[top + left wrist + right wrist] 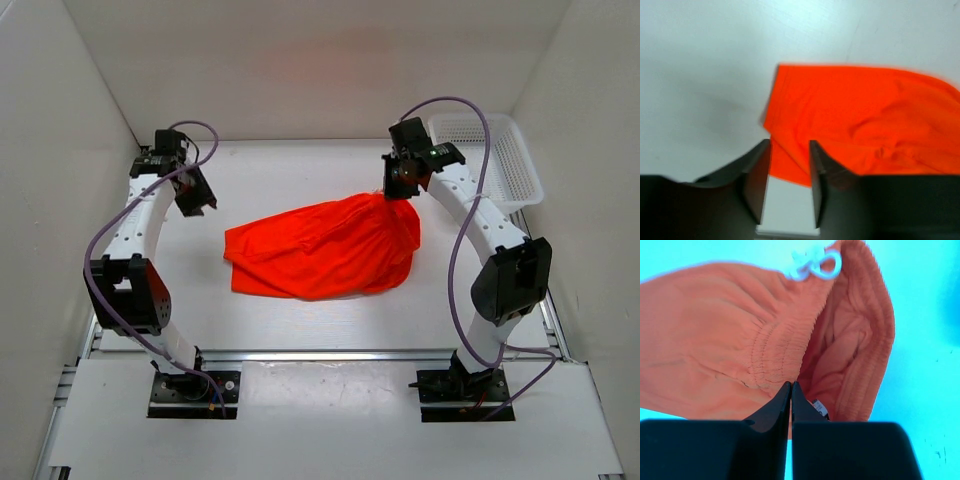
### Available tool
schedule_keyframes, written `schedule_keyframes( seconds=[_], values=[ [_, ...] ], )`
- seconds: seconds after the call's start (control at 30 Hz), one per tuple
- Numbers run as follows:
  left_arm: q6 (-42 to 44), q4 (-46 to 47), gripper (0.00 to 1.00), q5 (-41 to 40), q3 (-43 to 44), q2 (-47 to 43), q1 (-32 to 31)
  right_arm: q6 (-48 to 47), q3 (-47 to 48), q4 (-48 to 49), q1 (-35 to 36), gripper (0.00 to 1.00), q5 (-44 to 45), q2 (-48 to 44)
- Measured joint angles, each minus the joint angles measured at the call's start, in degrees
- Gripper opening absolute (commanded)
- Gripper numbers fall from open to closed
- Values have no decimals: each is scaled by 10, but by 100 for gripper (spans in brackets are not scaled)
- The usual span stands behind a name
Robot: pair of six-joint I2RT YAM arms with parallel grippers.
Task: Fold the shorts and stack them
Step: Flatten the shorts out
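My arms (135, 215) were white links with black joints, bolted to black base plates (195, 393); purple cables (452, 262) looped above those plates; my fingers (756, 175) were dark wedges.

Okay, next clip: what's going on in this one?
The right gripper has its jaws shut on the waistband end of the orange shorts, which lie crumpled and unfolded on the table. The left gripper hovers open beside the opposite edge, holding nothing. A white basket sits at the far right.
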Motion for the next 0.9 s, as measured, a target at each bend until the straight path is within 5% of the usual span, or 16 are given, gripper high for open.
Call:
schedule_keyframes(
  seconds=[0.07, 0.27, 0.5, 0.6, 0.7, 0.77, 0.9],
  values=[
    [5, 15, 75, 16, -44, 2, 0, -1, -26, 3, 0, 0, 2, 0],
    [2, 38, 76, 56, -204, 32, 1, -5, -103, -8, 0, 0, 2, 0],
    [8, 66, 78, 67, -197, 94, 0, -7, -108, -6, 0, 0, 2, 0],
    [11, 76, 68, 67, -171, 125, 0, -8, -110, -6, 0, 0, 2, -1],
    [15, 84, 27, 68, -152, 153, -2, -8, -116, -6, 0, 0, 2, -3],
    [17, 87, 11, 68, -146, 165, -4, -9, -117, -6, 0, 0, 2, -3],
    [21, 82, 11, 68, -140, 167, -7, -9, -117, -6, 0, 0, 2, -5]
  ],
)
